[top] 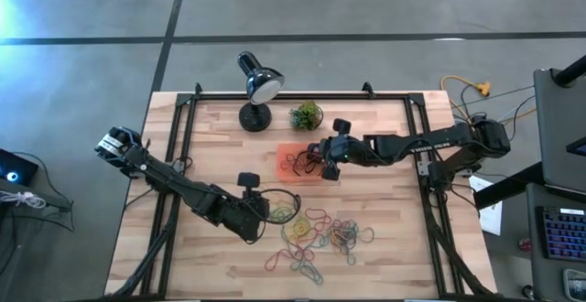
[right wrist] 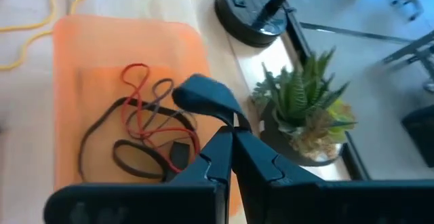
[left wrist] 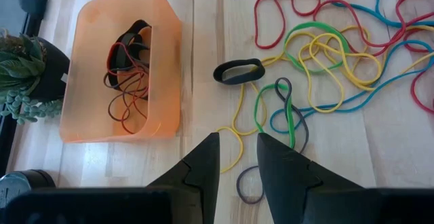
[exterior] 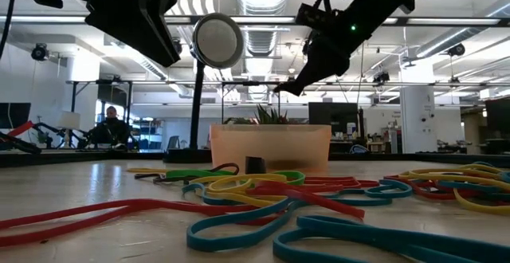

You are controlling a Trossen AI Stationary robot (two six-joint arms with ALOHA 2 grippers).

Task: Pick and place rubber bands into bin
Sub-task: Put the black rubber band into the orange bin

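Nearest cam: in the low view we see loose rubber bands (exterior: 263, 203) sprawled across the worktop (exterior: 96, 175) right in front of the lens; red, yellow, green, blue loops, overlapping.
Bin: orange tray, the bin (top: 298, 163), sits mid-worktop near the plant (top: 307, 114) and lamp (top: 259, 87). It already holds several bands, mostly red and dark.
Loose pile: most bands lie on the near half of the worktop, betw. the two arms' bases, on the side of the bin away from the lamp.
Right claw (right wrist: 232, 137): fingers pinched together on a dark grey band (right wrist: 203, 96), which hangs as a loop off the tips. Claw sits above the bin, over the edge nearest the plant.
Left claw (left wrist: 237, 153): fingers parted, nothing betw. them. It hovers above the pile's edge, close to the bin's long side.
Key relation: the right claw's band is directly over the bin interior, so we judge a release would need only a drop, no sideways travel.
Next pick: left arm is nearer the pile; a thick black band (left wrist: 238, 71) lies just ahead of its tips, long axis running across the finger gap.
Hidden/unclear: bin floor not visible in the low view; the held band's lower end merges w/ the bands below, so contact cannot be told.
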